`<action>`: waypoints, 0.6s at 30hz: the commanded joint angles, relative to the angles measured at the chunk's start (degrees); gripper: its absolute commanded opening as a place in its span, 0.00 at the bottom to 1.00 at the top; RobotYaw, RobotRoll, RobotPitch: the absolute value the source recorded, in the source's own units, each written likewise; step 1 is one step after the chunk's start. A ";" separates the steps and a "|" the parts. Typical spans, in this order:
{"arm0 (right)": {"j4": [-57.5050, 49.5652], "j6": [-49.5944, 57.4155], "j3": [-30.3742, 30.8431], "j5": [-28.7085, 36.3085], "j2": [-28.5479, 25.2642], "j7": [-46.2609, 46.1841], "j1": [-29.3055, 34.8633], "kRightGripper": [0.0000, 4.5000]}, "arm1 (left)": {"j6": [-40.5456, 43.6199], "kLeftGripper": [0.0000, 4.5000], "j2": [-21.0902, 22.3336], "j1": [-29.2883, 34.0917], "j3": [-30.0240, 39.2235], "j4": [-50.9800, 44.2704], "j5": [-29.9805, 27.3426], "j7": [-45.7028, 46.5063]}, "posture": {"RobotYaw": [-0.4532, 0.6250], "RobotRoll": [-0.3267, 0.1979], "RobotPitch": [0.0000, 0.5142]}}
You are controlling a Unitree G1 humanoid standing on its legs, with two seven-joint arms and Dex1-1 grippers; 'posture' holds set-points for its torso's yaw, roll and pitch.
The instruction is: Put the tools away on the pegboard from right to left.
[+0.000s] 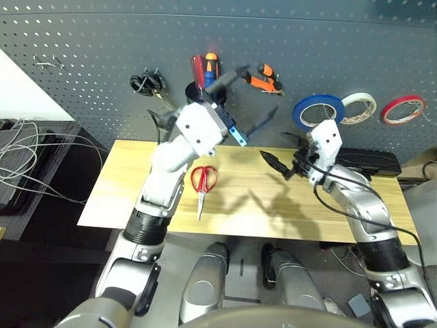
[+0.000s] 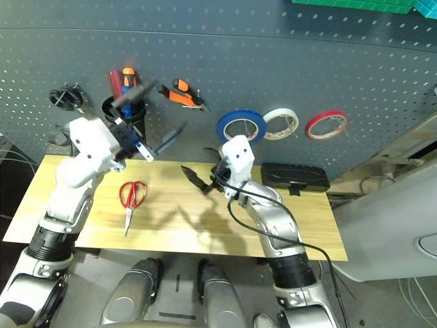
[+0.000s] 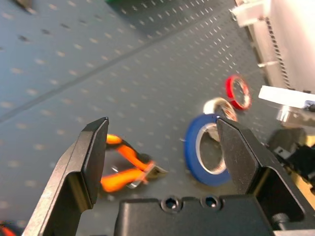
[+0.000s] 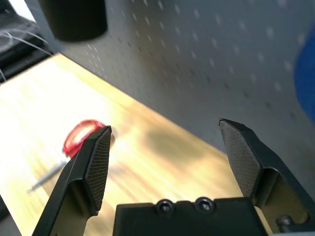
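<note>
Left eye view is showing the red scissors (image 1: 203, 183) lying alone on the wooden table (image 1: 287, 219), while the pliers (image 1: 263, 77) and blue tape (image 1: 318, 111) are hanging on the pegboard (image 1: 307, 48), with one white roll (image 1: 359, 107) and one red roll (image 1: 402, 108) to the right. A black cup (image 1: 198, 92) on the board is holding two screwdrivers, red-handled and orange-handled. Both grippers, left (image 1: 249, 102) and right (image 1: 281, 164), are hovering with fingers apart, holding nothing, a black case (image 1: 372, 162) sitting behind the right one.
</note>
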 commanded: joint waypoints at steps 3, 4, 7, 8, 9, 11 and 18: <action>4.33 -0.24 -0.59 -1.56 -1.35 -0.22 2.66 1.00 | 4.81 0.99 1.25 5.55 -3.57 8.86 4.43 -0.71 | 0.54 0.62 0.40; 4.70 0.70 -0.29 -1.72 -1.47 -0.28 2.91 1.00 | 6.21 0.99 1.36 6.33 -3.66 11.73 5.84 0.51 | 0.53 0.62 0.40; 5.09 2.03 0.19 -2.10 -1.49 -0.14 3.26 1.00 | 8.81 0.99 1.26 7.83 -3.37 17.27 7.53 2.19 | 0.53 0.62 0.40; 5.13 2.19 0.36 -2.23 -1.41 -0.03 3.28 1.00 | 8.31 0.99 1.22 8.02 -3.08 18.61 7.95 2.90 | 0.53 0.62 0.40; 5.09 2.34 0.55 -2.36 -1.38 0.12 3.29 1.00 | 8.52 0.99 1.11 8.18 -2.75 19.70 8.16 3.59 | 0.53 0.62 0.40; 4.88 2.79 1.10 -2.64 -1.15 0.30 3.10 1.00 | 9.58 0.99 1.24 8.29 -2.20 22.61 8.85 4.95 | 0.53 0.62 0.41; 3.17 7.28 3.16 -2.23 0.46 0.81 0.56 1.00 | 14.30 0.99 1.24 7.53 1.81 33.97 9.36 11.54 | 0.53 0.62 0.41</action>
